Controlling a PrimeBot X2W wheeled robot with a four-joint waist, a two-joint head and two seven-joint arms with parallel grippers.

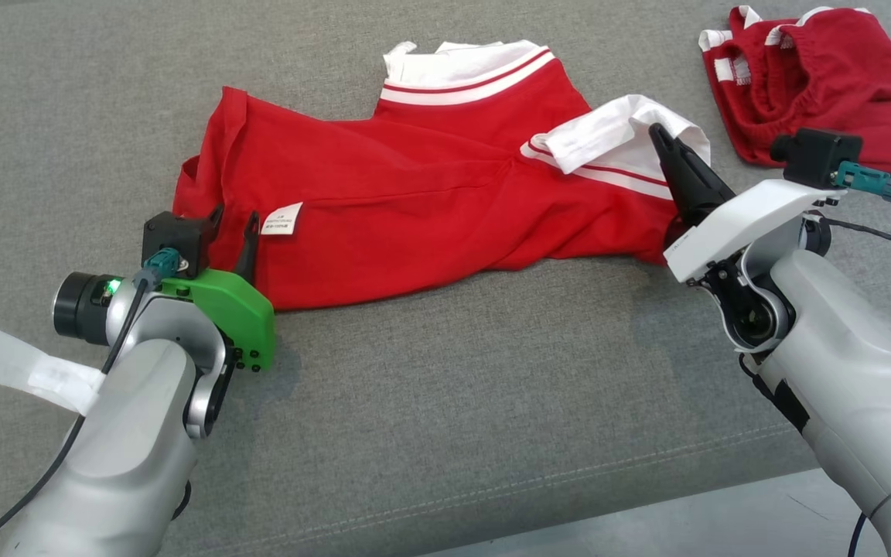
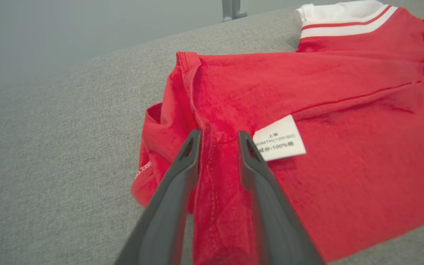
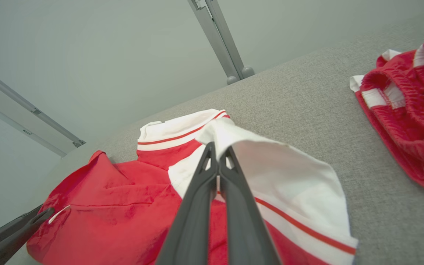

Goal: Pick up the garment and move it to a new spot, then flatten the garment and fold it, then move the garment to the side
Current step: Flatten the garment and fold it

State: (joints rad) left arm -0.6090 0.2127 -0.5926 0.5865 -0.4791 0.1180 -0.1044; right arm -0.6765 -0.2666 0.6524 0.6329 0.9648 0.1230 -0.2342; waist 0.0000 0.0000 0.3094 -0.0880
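A red garment point(image 1: 430, 193) with white striped sleeve cuffs lies spread and wrinkled on the grey padded surface point(image 1: 445, 371). My left gripper point(image 1: 234, 220) is at the garment's left hem beside a white care label point(image 2: 280, 143). In the left wrist view its fingers point(image 2: 219, 134) stand apart astride a raised ridge of red cloth point(image 2: 344, 129). My right gripper point(image 1: 656, 130) is at the garment's right end. In the right wrist view its fingers point(image 3: 217, 149) are pressed together on the white sleeve point(image 3: 293, 184), which stands up around them.
A second red piece with white stripes point(image 1: 817, 70) lies bunched at the far right, close to my right wrist. The surface's front edge point(image 1: 646, 507) runs along the lower right. A grey metal post point(image 3: 219, 40) stands behind the far edge.
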